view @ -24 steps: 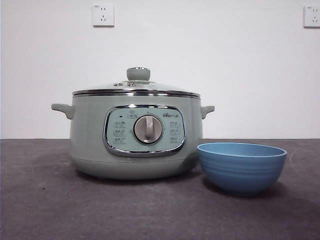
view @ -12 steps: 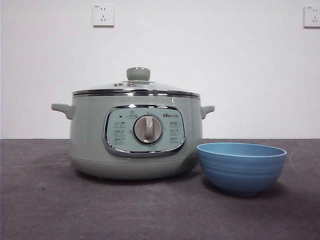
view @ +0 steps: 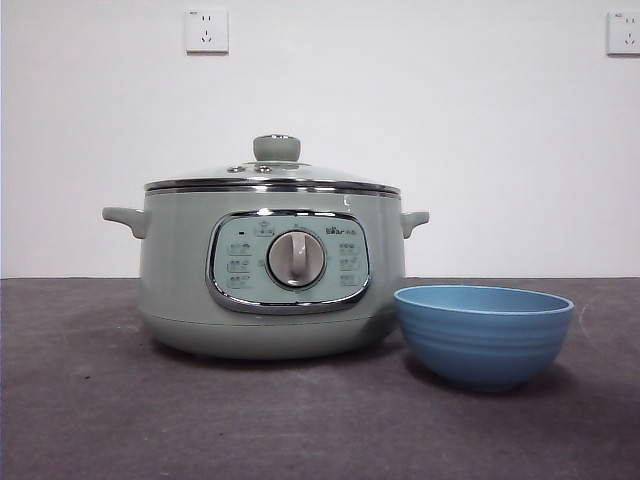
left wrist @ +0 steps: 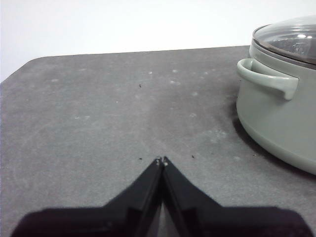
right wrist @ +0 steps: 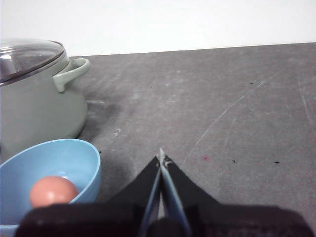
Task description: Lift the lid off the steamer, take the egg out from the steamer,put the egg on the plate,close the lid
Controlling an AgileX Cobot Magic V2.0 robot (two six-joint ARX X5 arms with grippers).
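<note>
Sitting on the dark gray worktop (view: 90,420) is the big green steamer (view: 180,290), with its round silver dial (view: 296,259) facing front. The glass lid (view: 272,175) rests flat on top of the steamer, and its little green knob (view: 276,148) points straight up. Just beside the steamer stands the blue plate (view: 484,335), which is really a deep bowl. It looks very close to the steamer, but I cannot tell if they touch. A brown egg (right wrist: 53,191) lies down inside the plate, seen from the right wrist view.

Both arms wait off to the sides, away from the things. The left gripper (left wrist: 161,160) hangs over bare worktop, well apart from the steamer's side handle (left wrist: 266,79). Its jaws are pressed together with nothing between them. The right gripper (right wrist: 161,157) hangs over bare worktop too, near the plate. Its jaws are also pressed together and hold nothing.

Two white wall sockets (view: 206,30) sit high on the white wall (view: 450,130) behind.
</note>
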